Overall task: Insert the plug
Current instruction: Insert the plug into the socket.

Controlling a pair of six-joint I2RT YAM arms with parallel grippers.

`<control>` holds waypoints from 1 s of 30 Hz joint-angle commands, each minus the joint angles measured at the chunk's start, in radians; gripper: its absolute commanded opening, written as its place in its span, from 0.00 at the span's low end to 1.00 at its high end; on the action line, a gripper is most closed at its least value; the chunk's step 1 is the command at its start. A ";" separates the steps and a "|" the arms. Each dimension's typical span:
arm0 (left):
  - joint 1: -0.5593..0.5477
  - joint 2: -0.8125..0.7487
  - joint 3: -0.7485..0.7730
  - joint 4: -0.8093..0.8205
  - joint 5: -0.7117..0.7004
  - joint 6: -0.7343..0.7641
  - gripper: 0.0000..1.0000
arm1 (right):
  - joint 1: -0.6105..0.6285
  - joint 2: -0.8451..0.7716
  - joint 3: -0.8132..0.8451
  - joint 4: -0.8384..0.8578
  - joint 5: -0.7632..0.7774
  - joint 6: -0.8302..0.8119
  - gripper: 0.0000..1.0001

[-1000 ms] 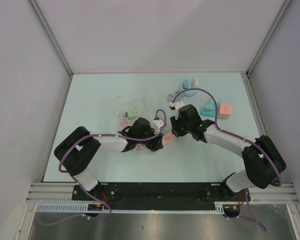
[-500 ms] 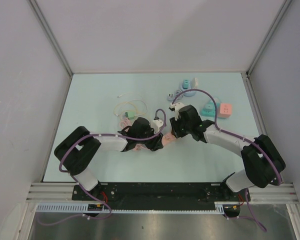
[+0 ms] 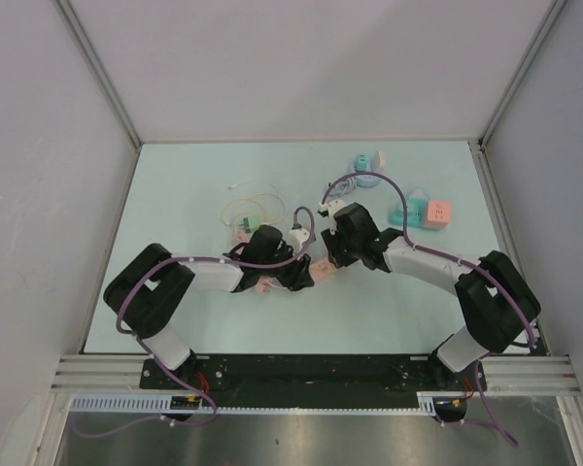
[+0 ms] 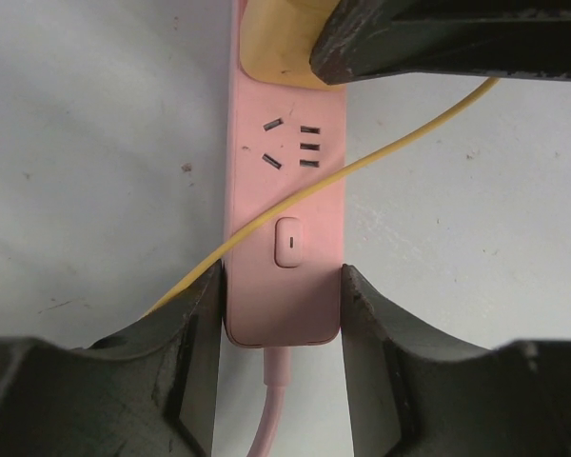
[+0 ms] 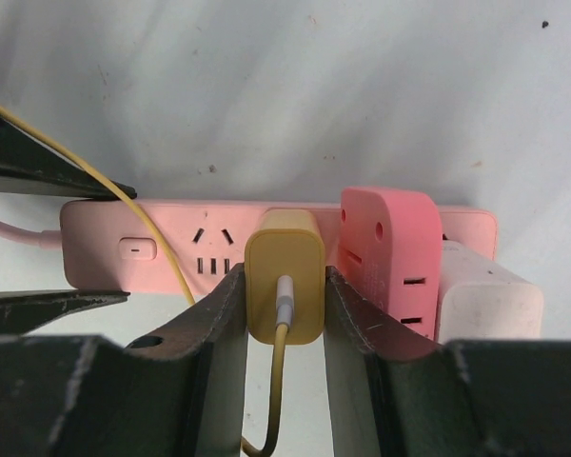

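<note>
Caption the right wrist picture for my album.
Right tool grips a yellow plug against the pink power strip, beside a pink adapter.

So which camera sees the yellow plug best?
The right wrist camera: the yellow plug fills the middle, gripped by the right hand, at the pink power strip. The left wrist camera catches just its corner at the top edge. From the top, the arms hide it.

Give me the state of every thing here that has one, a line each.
left gripper, shut on the pink power strip at its cord end
right gripper, shut on the yellow plug
pink power strip, lying flat, one socket free
yellow plug, standing on the strip; how deep, cannot tell
yellow cable, slack, draped across the strip
pink adapter, plugged in beside the yellow plug
white adapter, at the strip's end
</note>
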 commanded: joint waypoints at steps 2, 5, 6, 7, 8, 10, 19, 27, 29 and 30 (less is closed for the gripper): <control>0.132 0.001 -0.057 -0.038 -0.021 -0.063 0.31 | 0.018 0.079 -0.005 -0.096 -0.033 -0.022 0.00; 0.140 0.004 -0.057 -0.043 -0.024 -0.070 0.31 | 0.019 0.109 0.007 -0.098 -0.038 -0.033 0.00; 0.141 0.006 -0.055 -0.049 -0.032 -0.068 0.31 | 0.019 0.120 0.017 -0.099 -0.041 -0.033 0.00; 0.143 0.009 -0.054 -0.052 -0.030 -0.066 0.31 | 0.022 0.137 0.023 -0.102 -0.042 -0.036 0.00; 0.143 0.009 -0.051 -0.052 -0.027 -0.066 0.31 | 0.024 0.149 0.030 -0.114 -0.039 -0.037 0.00; 0.143 0.004 -0.052 -0.047 -0.023 -0.065 0.31 | 0.030 0.166 0.049 -0.125 -0.033 -0.034 0.00; 0.140 -0.032 -0.075 -0.015 -0.024 -0.042 0.33 | 0.058 0.263 0.113 -0.271 -0.035 0.004 0.00; 0.138 -0.078 -0.120 0.026 -0.018 -0.065 0.39 | 0.104 0.295 0.086 -0.291 -0.039 0.051 0.00; 0.137 -0.121 -0.129 0.022 -0.041 -0.091 0.45 | 0.104 0.292 0.086 -0.286 -0.053 0.056 0.00; 0.137 -0.137 -0.133 0.026 -0.049 -0.105 0.47 | 0.104 0.293 0.084 -0.283 -0.058 0.056 0.00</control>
